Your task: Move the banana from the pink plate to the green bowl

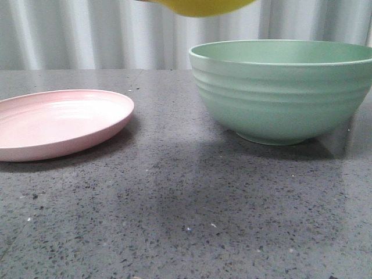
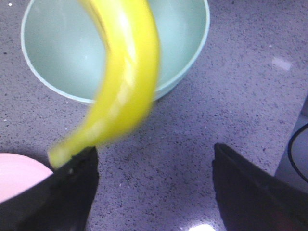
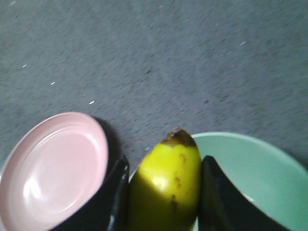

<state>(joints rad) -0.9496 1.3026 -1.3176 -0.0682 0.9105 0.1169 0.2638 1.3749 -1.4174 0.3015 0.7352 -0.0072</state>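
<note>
The banana (image 1: 197, 7) hangs at the top edge of the front view, above the left rim of the green bowl (image 1: 279, 93). My right gripper (image 3: 165, 163) is shut on the banana (image 3: 168, 183), one finger on each side, with its dark tip pointing away. The empty pink plate (image 1: 58, 122) lies to the left of the bowl. In the left wrist view the blurred banana (image 2: 125, 82) crosses over the bowl (image 2: 57, 48). My left gripper (image 2: 155, 150) is open wide and empty above the table. Neither gripper shows in the front view.
The grey speckled table (image 1: 186, 221) stretches in front of the plate and bowl. A white curtain (image 1: 87, 35) hangs behind. A thin black cable curves past the table's edge in the left wrist view.
</note>
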